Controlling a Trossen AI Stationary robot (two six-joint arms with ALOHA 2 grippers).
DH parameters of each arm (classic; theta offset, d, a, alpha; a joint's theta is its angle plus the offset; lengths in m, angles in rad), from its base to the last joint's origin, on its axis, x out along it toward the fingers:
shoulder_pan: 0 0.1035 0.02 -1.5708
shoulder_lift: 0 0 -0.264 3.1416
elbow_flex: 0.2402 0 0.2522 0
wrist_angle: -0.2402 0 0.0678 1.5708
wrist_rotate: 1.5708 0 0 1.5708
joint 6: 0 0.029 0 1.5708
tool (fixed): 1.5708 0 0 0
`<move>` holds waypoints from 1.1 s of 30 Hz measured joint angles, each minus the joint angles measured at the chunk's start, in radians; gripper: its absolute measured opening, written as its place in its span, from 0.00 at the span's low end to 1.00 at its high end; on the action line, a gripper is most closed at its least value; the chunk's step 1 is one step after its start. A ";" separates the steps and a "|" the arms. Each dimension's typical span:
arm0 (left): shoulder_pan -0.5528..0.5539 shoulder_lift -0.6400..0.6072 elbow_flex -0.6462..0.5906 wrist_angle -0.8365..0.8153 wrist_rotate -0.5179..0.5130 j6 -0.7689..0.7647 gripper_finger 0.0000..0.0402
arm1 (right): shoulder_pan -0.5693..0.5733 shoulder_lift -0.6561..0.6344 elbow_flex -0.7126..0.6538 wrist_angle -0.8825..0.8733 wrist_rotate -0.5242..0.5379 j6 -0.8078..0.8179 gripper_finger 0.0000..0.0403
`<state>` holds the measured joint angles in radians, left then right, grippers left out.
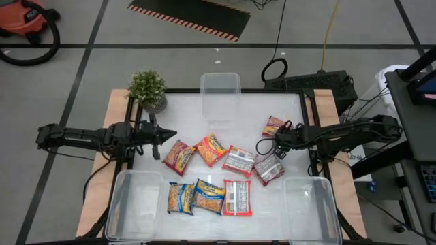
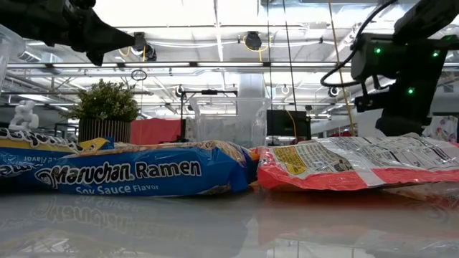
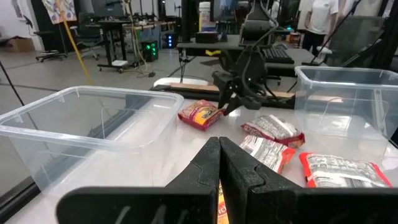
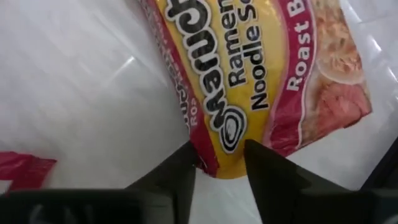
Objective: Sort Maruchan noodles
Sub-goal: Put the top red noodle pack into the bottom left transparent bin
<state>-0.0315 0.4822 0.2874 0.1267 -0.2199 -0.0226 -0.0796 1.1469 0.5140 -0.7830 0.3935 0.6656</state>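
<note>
Several Maruchan packets lie flat on the white table: red-orange ones [image 1: 178,156] [image 1: 211,148], red-and-silver ones [image 1: 238,160] [image 1: 269,169], yellow-blue ones [image 1: 180,197] [image 1: 208,196], and a red-white one [image 1: 237,197]. A red-yellow Roast Beef packet [image 1: 274,125] lies apart on the right. My right gripper [image 1: 278,136] [image 4: 219,149] is open and points down, with one finger on each side of that packet's short end [image 4: 217,165]. My left gripper [image 1: 167,134] [image 3: 219,155] is shut and hovers by the left of the pile, touching nothing. My right gripper comes from above, pointing down, over the Roast Beef packet's short end [image 4: 214,158], near a corner, one finger [image 4: 186,165] on each side of it. The packet lies flat on the table. I cannot tell whether the fingers touch it.
Three clear plastic bins stand on the table: one at the far edge [image 1: 220,92], one near left [image 1: 136,204], one near right [image 1: 310,204]. A potted plant [image 1: 148,88] stands at the far left corner. Bare table lies between the pile and the far bin.
</note>
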 joint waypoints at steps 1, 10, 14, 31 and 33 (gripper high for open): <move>0.000 0.007 0.000 0.009 0.000 0.002 0.02 | -0.002 0.012 0.000 0.006 0.000 -0.010 0.27; 0.000 0.030 0.001 0.053 0.000 0.041 0.02 | -0.004 0.016 0.000 0.082 -0.007 -0.064 0.03; 0.000 0.030 0.001 0.068 0.000 0.048 0.02 | -0.004 -0.017 0.000 0.132 -0.006 -0.114 0.01; 0.000 0.030 0.001 0.115 -0.083 0.074 0.02 | 0.006 -0.263 0.106 0.158 0.082 -0.271 0.00; 0.000 0.030 0.001 0.118 -0.118 0.081 0.02 | 0.022 -0.266 0.138 0.155 0.121 -0.306 0.00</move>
<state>-0.0311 0.5123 0.2882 0.2451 -0.3375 0.0585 -0.0581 0.8806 0.6522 -0.6281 0.5149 0.3596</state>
